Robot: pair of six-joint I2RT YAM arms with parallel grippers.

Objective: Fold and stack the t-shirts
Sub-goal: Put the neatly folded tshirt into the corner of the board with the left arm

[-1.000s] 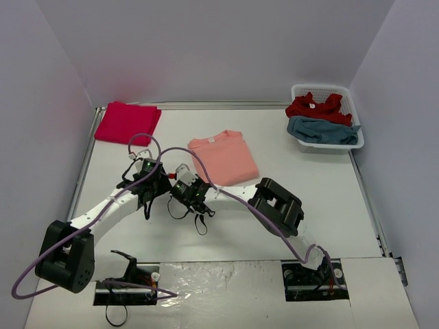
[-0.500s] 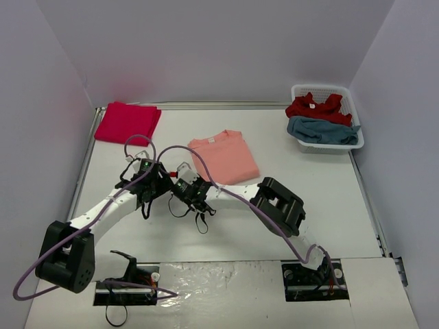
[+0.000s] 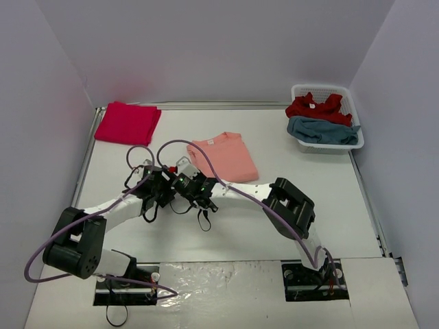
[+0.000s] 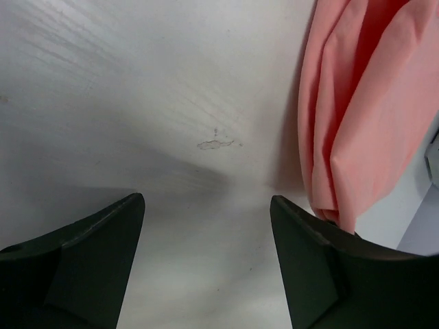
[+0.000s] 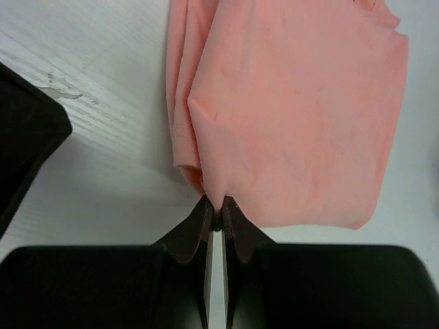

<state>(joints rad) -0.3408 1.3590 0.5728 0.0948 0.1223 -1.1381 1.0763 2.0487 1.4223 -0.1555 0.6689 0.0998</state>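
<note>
Left wrist view: your left gripper hangs open over the white table, its jaws wide apart with only bare tabletop between them. The salmon-orange t-shirt lies folded off to the right, its near corner just beside the right-hand finger.

Right wrist view: your right gripper is closed, its tips pinching the near hem of the salmon-orange t-shirt at the left corner. The rest of the cloth lies flat ahead.

Top external view: both grippers crowd that same corner, mid-table. A folded crimson t-shirt lies far left, well apart. The white basket, far right, holds a red t-shirt and a teal-blue t-shirt. The white collar tags are too small to read.
</note>
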